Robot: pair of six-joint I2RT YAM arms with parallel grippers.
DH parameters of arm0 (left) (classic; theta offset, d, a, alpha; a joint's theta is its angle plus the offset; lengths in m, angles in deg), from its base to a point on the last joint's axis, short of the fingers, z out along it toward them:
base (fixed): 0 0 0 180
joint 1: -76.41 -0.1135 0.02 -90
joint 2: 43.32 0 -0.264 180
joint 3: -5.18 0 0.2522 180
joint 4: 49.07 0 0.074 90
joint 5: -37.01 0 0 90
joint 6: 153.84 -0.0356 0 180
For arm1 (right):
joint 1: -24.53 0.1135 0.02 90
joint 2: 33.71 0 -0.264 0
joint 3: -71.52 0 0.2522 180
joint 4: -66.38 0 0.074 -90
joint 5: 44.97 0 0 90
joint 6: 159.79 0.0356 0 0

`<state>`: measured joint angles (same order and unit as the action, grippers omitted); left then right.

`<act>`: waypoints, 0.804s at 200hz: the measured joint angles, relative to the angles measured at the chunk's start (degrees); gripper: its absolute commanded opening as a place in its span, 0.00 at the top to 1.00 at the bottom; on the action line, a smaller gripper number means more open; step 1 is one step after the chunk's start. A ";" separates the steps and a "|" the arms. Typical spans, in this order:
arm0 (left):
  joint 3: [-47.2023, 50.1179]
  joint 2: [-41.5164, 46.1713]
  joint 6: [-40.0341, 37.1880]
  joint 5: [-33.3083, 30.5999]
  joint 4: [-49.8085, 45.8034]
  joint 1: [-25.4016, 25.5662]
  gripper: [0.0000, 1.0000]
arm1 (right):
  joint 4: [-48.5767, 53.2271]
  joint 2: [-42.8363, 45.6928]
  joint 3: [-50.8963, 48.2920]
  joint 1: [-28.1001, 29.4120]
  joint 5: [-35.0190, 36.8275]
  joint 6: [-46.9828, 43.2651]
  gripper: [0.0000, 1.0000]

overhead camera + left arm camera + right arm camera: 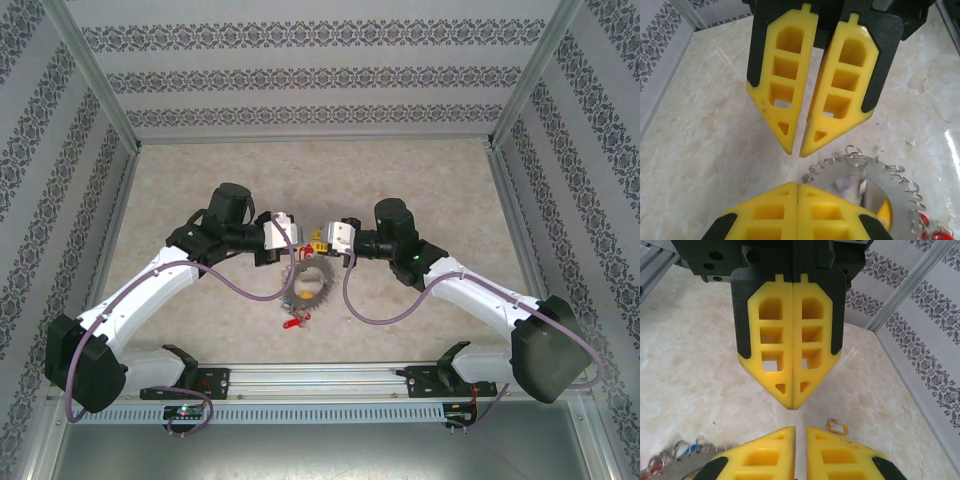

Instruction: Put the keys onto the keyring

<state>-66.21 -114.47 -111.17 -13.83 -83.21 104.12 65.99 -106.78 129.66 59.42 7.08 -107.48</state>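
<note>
While both arms meet tip to tip over the mottled beige, stone-patterned bench (pixel 200 180), the left gripper (pixel 798 187) is clenched, its ribbed yellow plastic fingers pressed flush with nothing seen between them. The right gripper (pixel 796 150) stands slightly parted, with a narrow wedge of gap between its pointed fingers, grasping nothing. The keyring (pixel 840 172), flat shiny grey metal fringed with small wire loops, lies on the bench just beside the left gripper's tips, at their 4 o'clock. Red tags (pixel 932 232) sit at the ring's 4 o'clock rim. A small yellow tag (pixel 838 427) with a wire loop lies loose, at 3 o'clock from the right gripper's tips in the right wrist view.
</note>
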 measured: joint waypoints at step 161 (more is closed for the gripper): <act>9.20 -5.64 11.28 -3.32 4.44 4.07 0.66 | 36.48 3.32 5.92 -7.61 10.21 -0.04 0.62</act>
<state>-57.01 -120.11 -99.89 -17.16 -78.77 108.18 102.47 -103.46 135.58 51.82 17.29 -107.52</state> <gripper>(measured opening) 0.337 0.365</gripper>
